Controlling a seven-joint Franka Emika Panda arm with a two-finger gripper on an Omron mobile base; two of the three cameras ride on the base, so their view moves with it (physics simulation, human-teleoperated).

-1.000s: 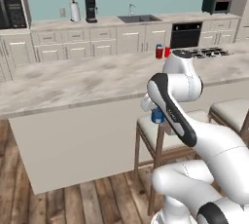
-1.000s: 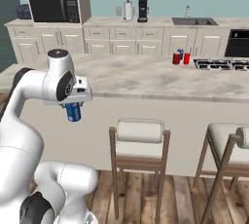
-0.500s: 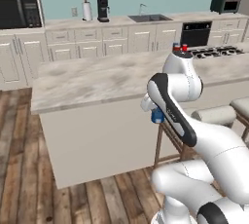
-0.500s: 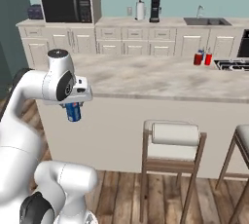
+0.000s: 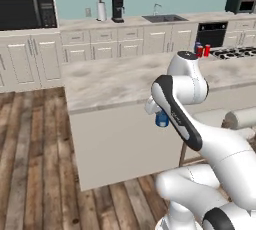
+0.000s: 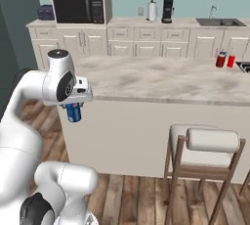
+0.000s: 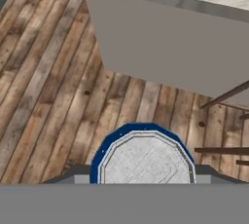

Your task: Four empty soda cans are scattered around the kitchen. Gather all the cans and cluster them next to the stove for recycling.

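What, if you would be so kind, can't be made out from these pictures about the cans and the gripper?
- Gripper fingers: in the left base view the arm's forearm covers them; in the hand view the blue can fills the space between them.
- Blue can's lower body: hidden beneath its top in the hand view.
- Cans by the stove: red ones show, but their labels are too small to read.
- Stove: cut off by the frame edge in both base views.

A marble-topped island counter (image 6: pixel 161 79) carried three soda cans (image 6: pixel 225 60) standing together near its far end.
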